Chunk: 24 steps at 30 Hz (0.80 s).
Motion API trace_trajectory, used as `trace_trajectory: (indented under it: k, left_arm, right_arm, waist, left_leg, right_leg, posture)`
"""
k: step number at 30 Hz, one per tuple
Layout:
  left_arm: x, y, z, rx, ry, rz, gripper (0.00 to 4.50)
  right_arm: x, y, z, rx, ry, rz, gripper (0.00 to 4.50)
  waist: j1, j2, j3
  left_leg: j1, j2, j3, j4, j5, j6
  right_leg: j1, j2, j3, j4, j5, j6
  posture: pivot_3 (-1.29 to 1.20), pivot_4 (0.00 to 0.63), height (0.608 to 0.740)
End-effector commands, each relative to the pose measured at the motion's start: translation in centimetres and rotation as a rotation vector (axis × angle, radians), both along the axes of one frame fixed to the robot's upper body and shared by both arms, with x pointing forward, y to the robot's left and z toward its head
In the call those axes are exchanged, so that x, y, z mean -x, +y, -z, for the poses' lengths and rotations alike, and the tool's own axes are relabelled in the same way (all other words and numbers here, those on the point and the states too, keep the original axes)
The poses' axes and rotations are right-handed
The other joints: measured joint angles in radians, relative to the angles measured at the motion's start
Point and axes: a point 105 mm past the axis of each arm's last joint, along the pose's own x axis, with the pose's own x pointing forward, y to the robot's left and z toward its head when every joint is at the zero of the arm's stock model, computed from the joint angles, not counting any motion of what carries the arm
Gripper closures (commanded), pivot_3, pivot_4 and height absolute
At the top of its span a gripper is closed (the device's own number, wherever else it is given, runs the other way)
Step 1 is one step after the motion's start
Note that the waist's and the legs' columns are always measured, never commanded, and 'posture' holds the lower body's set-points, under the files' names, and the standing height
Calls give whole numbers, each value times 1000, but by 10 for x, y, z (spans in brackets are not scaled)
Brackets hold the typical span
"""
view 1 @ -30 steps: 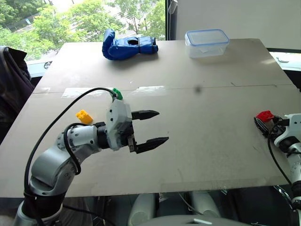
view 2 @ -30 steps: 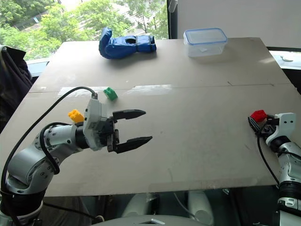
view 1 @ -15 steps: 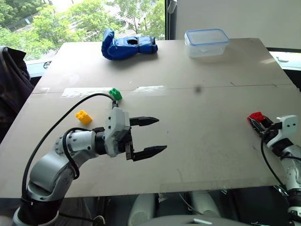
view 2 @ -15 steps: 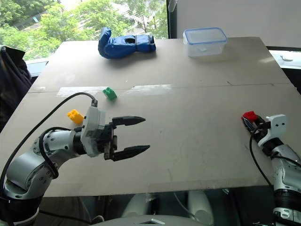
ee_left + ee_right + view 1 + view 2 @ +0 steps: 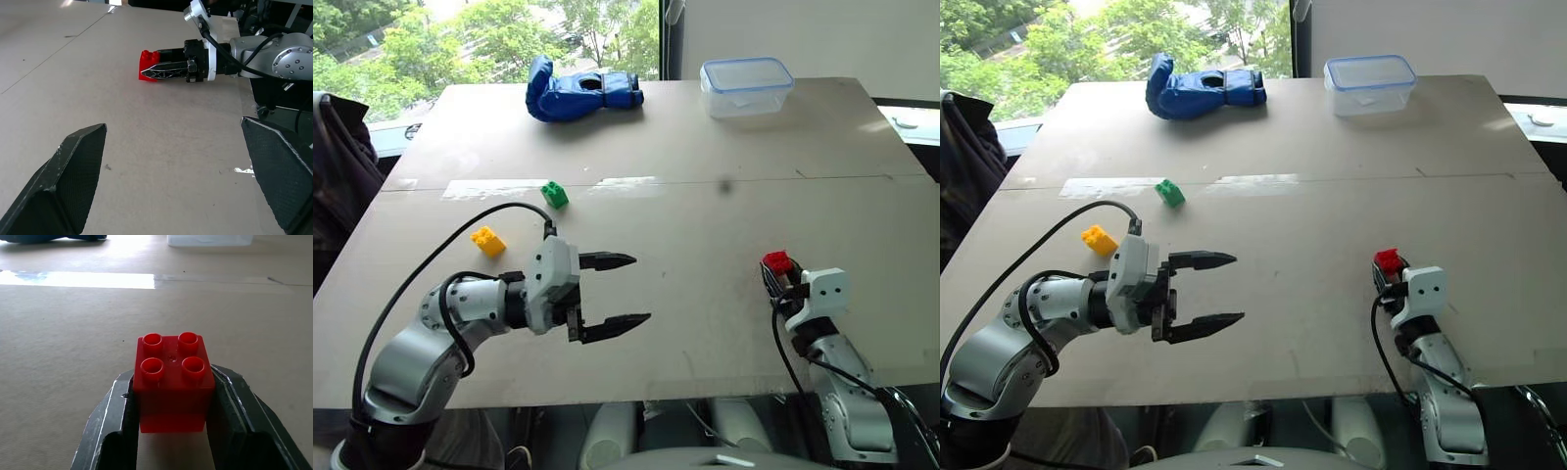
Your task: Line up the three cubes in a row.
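My right gripper [image 5: 777, 277] is shut on the red cube [image 5: 775, 261], its two black fingers [image 5: 115, 411] pressing the brick's sides just above the table at the right. The same red cube [image 5: 149, 64] shows in the left wrist view, pinched at the fingertips. The green cube [image 5: 554, 194] lies on the table to the left of centre. The yellow-orange cube [image 5: 488, 240] sits nearer and further left. My left gripper [image 5: 615, 291] hovers open and empty over the table's near middle, pointing right, with both loose cubes behind it.
A blue boxing glove [image 5: 578, 93] lies at the far left of the table [image 5: 705, 215]. A clear lidded container [image 5: 745, 86] stands at the far right. A strip of shiny tape [image 5: 499, 188] runs along the seam beside the green cube.
My right arm has carried the red cube well to the left, from the table's right edge toward the middle. The left arm has barely moved.
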Motion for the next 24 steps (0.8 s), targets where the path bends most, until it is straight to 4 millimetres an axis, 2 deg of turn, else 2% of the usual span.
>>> trace_trajectory:
  k: [1, 8, 9, 10, 13, 14, 19, 24]
  left_arm:
    - [2, 1, -4, -15, -37, 20, 0]
    - [1, 3, 0, -32, -33, 25, 0]
    - [1, 4, 1, -35, -32, 25, 0]
    - [1, 4, 1, -35, -31, 25, 0]
    - [1, 5, 2, -38, -30, 25, 0]
    - [1, 5, 2, -37, -29, 24, 0]
    - [-2, 7, 3, -29, -32, 6, 0]
    - [-9, 13, 0, 27, -37, -97, 0]
  right_arm:
    - [1, 2, -9, -1, -27, 34, 3166]
    - [-2, -1, -7, -2, -18, 61, 3166]
    - [-2, -2, -7, -3, -15, 67, 2097]
    - [-2, -2, -7, -3, -15, 66, 1741]
    - [-2, -2, -7, -4, -18, 59, 310]
    - [-2, -3, -8, -5, -20, 58, 145]
    - [-1, -10, -14, 8, -47, 49, 145]
    - [6, 0, -32, -12, -110, -140, 145]
  waist:
    - [-1, 0, 0]
    - [-2, 0, 0]
    - [-2, 0, 0]
    - [-2, 0, 0]
    - [-2, 0, 0]
    - [-2, 0, 0]
    - [-2, 0, 0]
    - [-3, 0, 0]
  left_leg:
    - [0, 0, 0, 0, 0, 0]
    - [0, 0, 0, 0, -2, 4]
    - [0, 0, 0, 0, -2, 4]
    - [0, 0, 0, 0, -2, 4]
    - [0, 0, 0, 0, -2, 4]
    - [0, 0, 0, 0, -2, 4]
    - [0, 0, 0, 0, -2, 4]
    - [1, 0, 1, 0, -2, 4]
  right_leg:
    - [0, 0, 0, 0, 0, 0]
    - [0, 0, 0, 0, 0, 0]
    - [0, 0, 0, 0, 0, 0]
    - [0, 0, 0, 0, 0, 0]
    - [0, 0, 0, 0, 0, 0]
    - [0, 0, 0, 0, 0, 0]
    - [0, 0, 0, 1, 0, 0]
    - [0, 0, 0, 1, 0, 0]
  posture:
    - [0, 150, 740]
    - [0, 150, 740]
    - [0, 150, 740]
    - [0, 150, 740]
    - [0, 150, 740]
    - [0, 150, 740]
    - [0, 150, 740]
    - [0, 150, 740]
